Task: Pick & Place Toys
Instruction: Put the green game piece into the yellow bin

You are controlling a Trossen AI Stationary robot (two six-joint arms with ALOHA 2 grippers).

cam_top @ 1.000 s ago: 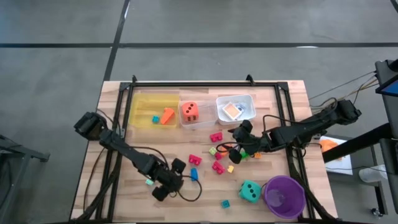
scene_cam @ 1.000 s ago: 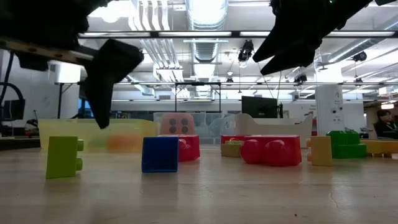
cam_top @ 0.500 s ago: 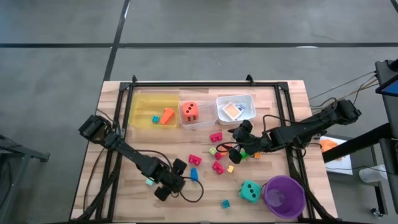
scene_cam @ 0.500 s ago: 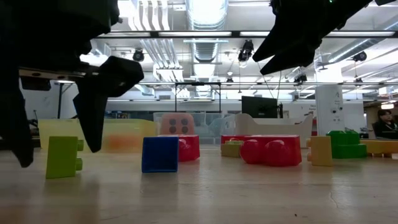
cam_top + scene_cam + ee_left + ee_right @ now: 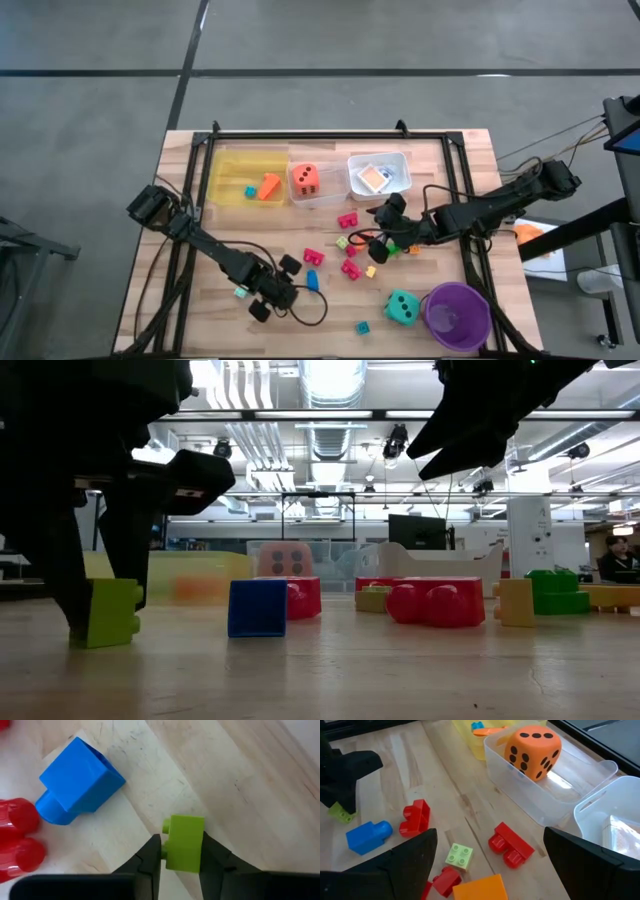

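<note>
Left gripper [image 5: 181,851], low over the near-left part of the tabletop [image 5: 200,300], has its fingers [image 5: 150,857] narrowed against both sides of a green block [image 5: 183,843] that rests on the wood; in the low view the block's base appears to sit on the surface, so the grasp is judged made and the lift not yet begun. A blue block [image 5: 79,780] lies just beside it, with a red block [image 5: 17,840] next to that. Right gripper [image 5: 384,222] hangs near the middle of the tabletop with fingers spread wide and nothing between them.

Progress, as judged from the layout: along the far edge, the yellow tray [image 5: 243,178] contains an orange piece [image 5: 269,186] and a small teal one, the clear tray [image 5: 316,184] contains the orange die [image 5: 305,179], and the white tray [image 5: 379,174] contains a card. Left to do: red, pink, yellow and green blocks are scattered about the centre, and the teal die [image 5: 401,307] sits beside the purple cup [image 5: 457,314] at the near-right corner. Most toys appear unsorted.
</note>
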